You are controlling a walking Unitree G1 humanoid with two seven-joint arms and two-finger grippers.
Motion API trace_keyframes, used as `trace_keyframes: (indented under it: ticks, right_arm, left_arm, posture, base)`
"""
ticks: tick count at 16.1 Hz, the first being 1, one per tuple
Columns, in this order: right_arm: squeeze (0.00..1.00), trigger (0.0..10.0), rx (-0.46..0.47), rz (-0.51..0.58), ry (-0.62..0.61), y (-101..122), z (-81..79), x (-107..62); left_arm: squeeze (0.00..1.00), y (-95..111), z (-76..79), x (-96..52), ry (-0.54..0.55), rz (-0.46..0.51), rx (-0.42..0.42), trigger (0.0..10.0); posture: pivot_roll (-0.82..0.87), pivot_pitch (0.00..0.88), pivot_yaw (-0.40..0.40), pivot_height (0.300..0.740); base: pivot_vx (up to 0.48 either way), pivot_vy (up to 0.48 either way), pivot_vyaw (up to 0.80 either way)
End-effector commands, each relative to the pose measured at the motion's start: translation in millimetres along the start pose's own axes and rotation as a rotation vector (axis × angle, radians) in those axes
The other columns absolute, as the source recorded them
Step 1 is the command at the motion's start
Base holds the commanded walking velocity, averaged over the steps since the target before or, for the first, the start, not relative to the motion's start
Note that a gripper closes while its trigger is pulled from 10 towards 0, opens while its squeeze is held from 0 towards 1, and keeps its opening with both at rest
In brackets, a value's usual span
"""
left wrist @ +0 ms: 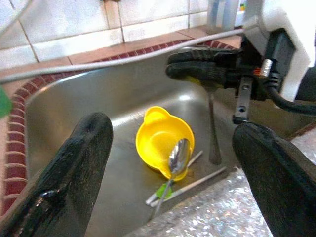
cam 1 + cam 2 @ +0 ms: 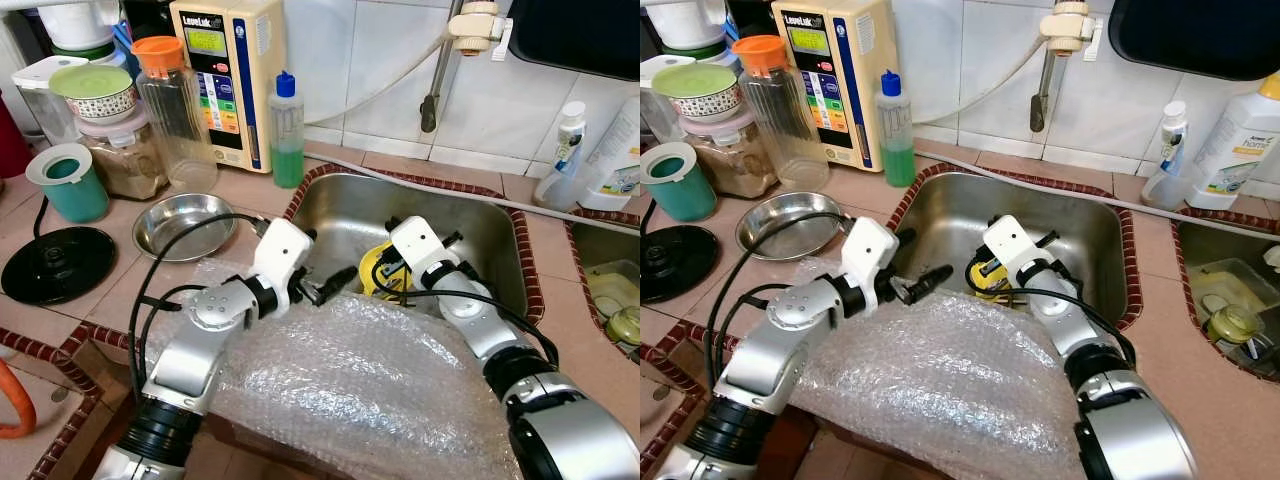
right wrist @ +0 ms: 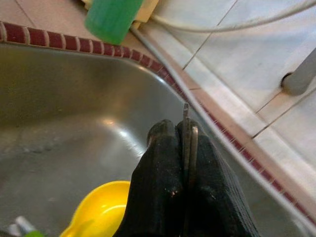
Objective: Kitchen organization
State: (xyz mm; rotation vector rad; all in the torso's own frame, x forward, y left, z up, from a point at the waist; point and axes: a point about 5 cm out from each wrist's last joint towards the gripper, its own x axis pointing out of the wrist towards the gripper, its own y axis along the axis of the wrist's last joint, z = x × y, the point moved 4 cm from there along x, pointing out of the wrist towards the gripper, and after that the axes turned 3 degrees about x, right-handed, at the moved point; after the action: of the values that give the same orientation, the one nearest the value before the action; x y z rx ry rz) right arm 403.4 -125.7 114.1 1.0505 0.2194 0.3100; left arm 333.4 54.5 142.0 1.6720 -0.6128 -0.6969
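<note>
Steel sink point(image 2: 470, 225): my right gripper point(image 3: 185, 129) is pinched tight on a utensil point(image 1: 213, 129). Left gripper point(image 1: 173, 163) gapes wide to the left of the bowl point(image 1: 160, 138). I'd lift straight up, slowly.

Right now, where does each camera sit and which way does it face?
Left eye view: head, looking down at the steel sink; both silver arms over bubble wrap.
Right eye view: same scene, the other stereo eye.
Left wrist view: along the open left gripper into the sink at the yellow plastic bowl holding a metal spoon; the right gripper holds a thin metal utensil handle.
Right wrist view: along the right gripper's shut fingers toward the tiled wall.
Shared: both wrist views show the bowl.
</note>
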Motion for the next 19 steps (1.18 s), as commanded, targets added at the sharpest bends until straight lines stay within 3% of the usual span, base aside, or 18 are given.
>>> trace_keyframes:
  ticks: [1, 2, 3, 10, 13, 16, 17, 18, 19]
  right_arm:
    - [0.55, 1.5, 0.022, -0.001, -0.007, 3, 3.9, 2.6]
    - [1.00, 7.2, 0.029, -0.003, -0.008, 3, 3.2, 3.1]
    - [1.00, 10.0, 0.029, 0.000, 0.002, 3, 1.0, 3.9]
    - [1.00, 10.0, 0.081, 0.012, -0.008, 7, 4.9, 6.0]
    - [1.00, 10.0, 0.160, 0.036, -0.042, 13, 11.5, 8.4]
    - [1.00, 10.0, 0.282, 0.121, -0.059, 35, 18.1, 14.3]
    - [1.00, 10.0, 0.311, 0.159, -0.048, 43, 17.1, 15.4]
    - [1.00, 10.0, 0.330, 0.182, -0.042, 49, 16.2, 15.7]
    - [1.00, 10.0, 0.377, 0.250, -0.010, 65, 10.7, 13.8]
  left_arm:
    - [1.00, 2, 5.6, -0.4, -0.029, -0.004, 0.005, 10.0]
    - [1.00, -1, 8.7, -1.5, -0.048, -0.022, 0.012, 10.0]
    - [1.00, -4, 10.7, -2.6, -0.057, -0.033, 0.017, 10.0]
    - [1.00, -3, 9.7, 0.0, -0.054, -0.031, 0.026, 10.0]
    - [1.00, 0, -0.3, 0.3, 0.002, -0.019, 0.049, 10.0]
    - [1.00, -1, -44.6, -4.9, 0.241, -0.060, 0.100, 10.0]
    - [1.00, -9, -65.3, -11.3, 0.356, -0.116, 0.111, 10.0]
    - [1.00, -11, -73.4, -14.7, 0.396, -0.124, 0.095, 10.0]
    - [1.00, -12, -93.7, -23.9, 0.492, -0.138, 0.090, 10.0]
  posture:
    - [0.10, 0.000, 0.010, 0.740]
    - [0.10, 0.000, 0.009, 0.740]
    - [0.10, 0.000, 0.010, 0.740]
    - [0.09, 0.000, 0.013, 0.740]
    - [0.09, 0.000, 0.011, 0.740]
    - [0.09, 0.000, 0.008, 0.740]
    - [0.09, 0.000, 0.008, 0.740]
    - [0.09, 0.000, 0.008, 0.740]
    - [0.08, 0.000, 0.006, 0.740]
  base:
    - [0.000, 0.000, 0.00]
    - [0.000, 0.000, 0.00]
    - [0.000, 0.000, 0.00]
    - [0.000, 0.000, 0.00]
    - [0.000, 0.000, 0.00]
    - [0.000, 0.000, 0.00]
    - [0.000, 0.000, 0.00]
    - [0.000, 0.000, 0.00]
    - [0.000, 0.000, 0.00]
